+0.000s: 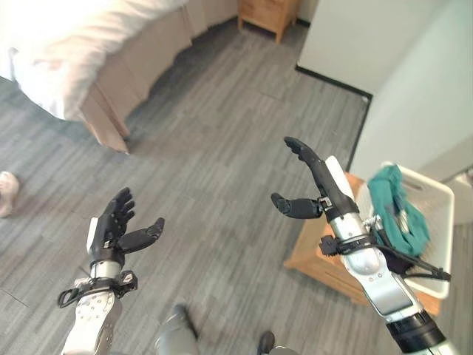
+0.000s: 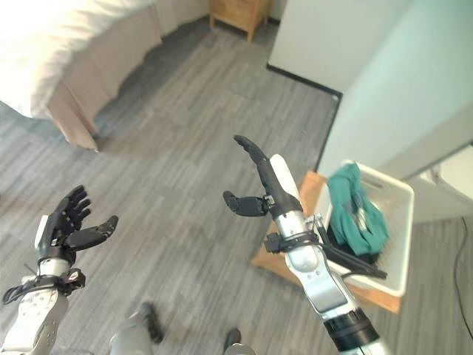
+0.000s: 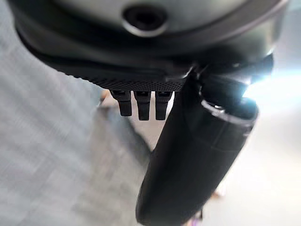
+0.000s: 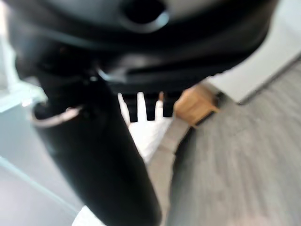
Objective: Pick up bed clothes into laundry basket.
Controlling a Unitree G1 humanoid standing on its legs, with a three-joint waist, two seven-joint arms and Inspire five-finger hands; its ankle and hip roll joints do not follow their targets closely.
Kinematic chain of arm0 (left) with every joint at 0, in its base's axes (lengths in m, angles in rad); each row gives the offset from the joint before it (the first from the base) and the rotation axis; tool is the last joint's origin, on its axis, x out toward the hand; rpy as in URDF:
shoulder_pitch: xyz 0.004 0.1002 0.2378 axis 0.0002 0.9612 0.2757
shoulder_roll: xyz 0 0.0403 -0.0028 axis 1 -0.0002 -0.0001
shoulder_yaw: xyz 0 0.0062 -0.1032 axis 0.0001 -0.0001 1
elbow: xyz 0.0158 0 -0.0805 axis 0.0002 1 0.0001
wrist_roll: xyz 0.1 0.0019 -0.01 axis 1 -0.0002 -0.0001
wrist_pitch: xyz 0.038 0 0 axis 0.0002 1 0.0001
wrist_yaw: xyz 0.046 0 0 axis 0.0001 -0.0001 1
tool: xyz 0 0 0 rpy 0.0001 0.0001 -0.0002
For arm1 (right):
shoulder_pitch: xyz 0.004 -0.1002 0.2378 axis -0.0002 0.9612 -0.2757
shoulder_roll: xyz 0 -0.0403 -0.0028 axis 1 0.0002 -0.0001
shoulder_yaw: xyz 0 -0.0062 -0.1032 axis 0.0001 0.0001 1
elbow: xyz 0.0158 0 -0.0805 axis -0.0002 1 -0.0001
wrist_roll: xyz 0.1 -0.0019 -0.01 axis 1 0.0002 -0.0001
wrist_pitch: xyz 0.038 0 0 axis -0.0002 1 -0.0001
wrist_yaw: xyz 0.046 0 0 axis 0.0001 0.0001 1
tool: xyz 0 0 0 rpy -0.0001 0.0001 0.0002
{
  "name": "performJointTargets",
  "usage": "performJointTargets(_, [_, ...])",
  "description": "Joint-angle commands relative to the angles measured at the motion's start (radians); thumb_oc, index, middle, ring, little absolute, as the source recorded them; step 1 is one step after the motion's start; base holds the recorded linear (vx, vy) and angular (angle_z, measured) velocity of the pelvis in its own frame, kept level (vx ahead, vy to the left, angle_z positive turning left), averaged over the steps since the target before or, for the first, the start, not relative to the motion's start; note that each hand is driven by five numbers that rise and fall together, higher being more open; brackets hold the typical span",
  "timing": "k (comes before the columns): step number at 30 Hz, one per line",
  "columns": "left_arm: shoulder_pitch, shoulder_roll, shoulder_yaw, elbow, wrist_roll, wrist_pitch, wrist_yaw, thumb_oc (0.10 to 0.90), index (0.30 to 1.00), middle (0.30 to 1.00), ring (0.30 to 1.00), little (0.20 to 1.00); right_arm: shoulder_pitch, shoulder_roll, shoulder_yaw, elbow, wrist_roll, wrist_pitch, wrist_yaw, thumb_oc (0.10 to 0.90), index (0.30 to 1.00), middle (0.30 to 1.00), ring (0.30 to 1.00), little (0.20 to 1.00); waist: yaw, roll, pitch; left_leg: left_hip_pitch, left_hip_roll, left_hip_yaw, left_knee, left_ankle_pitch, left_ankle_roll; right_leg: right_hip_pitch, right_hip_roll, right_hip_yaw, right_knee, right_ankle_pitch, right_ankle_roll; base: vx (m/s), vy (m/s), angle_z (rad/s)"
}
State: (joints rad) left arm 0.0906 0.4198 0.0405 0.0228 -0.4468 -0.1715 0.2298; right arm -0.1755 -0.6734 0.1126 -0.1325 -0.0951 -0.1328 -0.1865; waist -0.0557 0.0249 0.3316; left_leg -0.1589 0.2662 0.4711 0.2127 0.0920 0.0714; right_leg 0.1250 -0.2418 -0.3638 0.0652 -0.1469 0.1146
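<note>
A green garment (image 1: 399,211) lies heaped in a white laundry basket (image 1: 441,201) at the right, which stands on a low wooden stand (image 1: 318,259). My right hand (image 1: 314,185) is raised just left of the basket, fingers straight and thumb out, holding nothing. Low at the left my left hand (image 1: 118,225) hovers over the floor, fingers straight and empty. The bed (image 1: 81,52) with its white cover fills the upper left corner, well away from both hands.
A wooden nightstand (image 1: 270,15) stands at the top centre by a white wall (image 1: 369,37). Grey plank floor (image 1: 214,148) spreads between the bed and the basket. A person's shoe (image 1: 6,192) shows at the left edge.
</note>
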Motion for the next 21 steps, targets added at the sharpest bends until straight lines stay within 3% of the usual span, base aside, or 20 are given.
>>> performJointTargets(1, [-0.056, 0.087, 0.044, -0.151, 0.062, -0.059, -0.001, 0.800, 0.900, 0.900, 0.900, 0.900, -0.003, 0.030, -0.125, -0.030, 0.025, 0.005, -0.079, 0.800, 0.900, 0.900, 0.900, 0.900, -0.025, -0.057, -0.172, 0.160, 0.253, 0.031, -0.087, -0.010, -0.296, -0.006, -0.042, -0.159, -0.109, 0.124, 0.041, 0.21, 0.387, 1.89])
performJointTargets(2, [-0.054, 0.072, 0.034, -0.170, 0.065, -0.050, -0.009, 0.800, 0.900, 0.900, 0.900, 0.900, 0.032, 0.026, -0.157, -0.037, 0.028, 0.007, -0.080, 0.800, 0.900, 0.900, 0.900, 0.900, -0.023, -0.051, -0.188, 0.169, 0.216, 0.017, -0.145, -0.014, -0.297, -0.005, -0.067, -0.174, -0.107, 0.143, 0.062, 0.12, 0.295, 2.43])
performJointTargets(3, [-0.053, 0.071, 0.032, -0.171, 0.065, -0.049, -0.009, 0.800, 0.900, 0.900, 0.900, 0.900, 0.036, 0.025, -0.159, -0.040, 0.028, 0.008, -0.079, 0.800, 0.900, 0.900, 0.900, 0.900, -0.023, -0.052, -0.190, 0.169, 0.212, 0.016, -0.149, -0.012, -0.295, -0.005, -0.070, -0.176, -0.107, 0.144, 0.063, 0.18, 0.532, 2.19])
performJointTargets(4, [-0.074, 0.042, -0.007, -0.191, 0.087, -0.031, -0.028, 0.800, 0.900, 0.900, 0.900, 0.900, 0.091, 0.066, -0.204, -0.030, 0.018, 0.005, -0.091, 0.800, 0.900, 0.900, 0.900, 0.900, -0.006, -0.060, -0.200, 0.144, 0.124, -0.029, -0.219, -0.026, -0.280, -0.026, -0.157, -0.199, -0.052, 0.264, 0.123, 0.17, 0.488, 1.80])
performJointTargets(5, [-0.079, 0.040, -0.021, -0.197, 0.089, -0.030, -0.032, 0.800, 0.900, 0.900, 0.900, 0.900, 0.100, 0.079, -0.210, -0.024, 0.010, 0.008, -0.095, 0.800, 0.900, 0.900, 0.900, 0.900, -0.010, -0.066, -0.205, 0.143, 0.078, -0.050, -0.251, -0.034, -0.258, -0.038, -0.180, -0.187, -0.030, 0.291, 0.135, 0.23, 0.591, 0.76])
performJointTargets(7, [-0.119, 0.042, -0.064, -0.192, 0.092, -0.032, -0.030, 0.800, 0.900, 0.900, 0.900, 0.900, 0.110, 0.093, -0.226, -0.006, -0.009, 0.003, -0.112, 0.800, 0.900, 0.900, 0.900, 0.900, -0.034, -0.069, -0.192, 0.132, 0.027, -0.069, -0.276, -0.036, -0.214, -0.109, -0.160, -0.090, 0.008, 0.299, 0.127, 0.07, 0.278, 0.85])
performJointTargets(8, [-0.119, 0.042, -0.064, -0.192, 0.092, -0.033, -0.030, 0.800, 0.900, 0.900, 0.900, 0.900, 0.110, 0.093, -0.227, -0.006, -0.009, 0.003, -0.112, 0.800, 0.900, 0.900, 0.900, 0.900, -0.032, -0.069, -0.194, 0.131, 0.027, -0.068, -0.276, -0.036, -0.214, -0.112, -0.160, -0.088, 0.009, 0.299, 0.127, 0.08, 0.306, 1.55])
performJointTargets(9, [-0.158, 0.037, -0.092, -0.184, 0.094, -0.035, -0.025, 0.800, 0.900, 0.900, 0.900, 0.900, 0.135, 0.113, -0.246, -0.002, -0.011, 0.001, -0.128, 0.800, 0.900, 0.900, 0.900, 0.900, -0.053, -0.056, -0.184, 0.139, -0.002, -0.099, -0.286, -0.054, -0.196, -0.160, -0.083, 0.038, 0.008, 0.237, 0.127, 0.15, 0.298, 1.22])
performJointTargets(10, [-0.175, 0.035, -0.107, -0.180, 0.092, -0.034, -0.025, 0.800, 0.900, 0.900, 0.900, 0.900, 0.143, 0.125, -0.253, -0.003, -0.010, -0.002, -0.137, 0.800, 0.900, 0.900, 0.900, 0.900, -0.063, -0.050, -0.179, 0.145, -0.018, -0.114, -0.289, -0.062, -0.184, -0.171, -0.050, 0.074, 0.000, 0.204, 0.118, 0.17, 0.354, 1.04])
performJointTargets(12, [-0.200, 0.028, -0.119, -0.174, 0.098, -0.034, -0.027, 0.800, 0.900, 0.900, 0.900, 0.900, 0.137, 0.144, -0.252, 0.001, -0.017, -0.003, -0.141, 0.800, 0.900, 0.900, 0.900, 0.900, -0.063, -0.047, -0.171, 0.156, -0.044, -0.132, -0.290, -0.071, -0.168, -0.173, -0.020, 0.092, -0.025, 0.175, 0.099, 0.09, 0.159, 0.68])
performJointTargets(17, [-0.217, 0.007, -0.117, -0.160, 0.095, -0.022, -0.020, 0.800, 0.900, 0.900, 0.900, 0.900, 0.134, 0.156, -0.225, 0.008, -0.048, 0.003, -0.143, 0.800, 0.900, 0.900, 0.900, 0.900, -0.045, -0.064, -0.170, 0.171, -0.071, -0.145, -0.280, -0.092, -0.156, -0.153, -0.027, 0.102, -0.072, 0.196, 0.106, 0.03, 0.001, 0.60])
performJointTargets(21, [-0.183, 0.009, -0.094, -0.184, 0.186, -0.020, -0.011, 0.800, 0.900, 0.900, 0.900, 0.900, 0.144, 0.150, -0.220, -0.007, -0.050, -0.007, -0.124, 0.800, 0.900, 0.900, 0.900, 0.900, -0.030, -0.074, -0.193, 0.189, -0.082, -0.144, -0.269, -0.099, -0.154, -0.125, -0.035, 0.103, -0.092, 0.204, 0.102, 0.06, -0.006, -0.07])
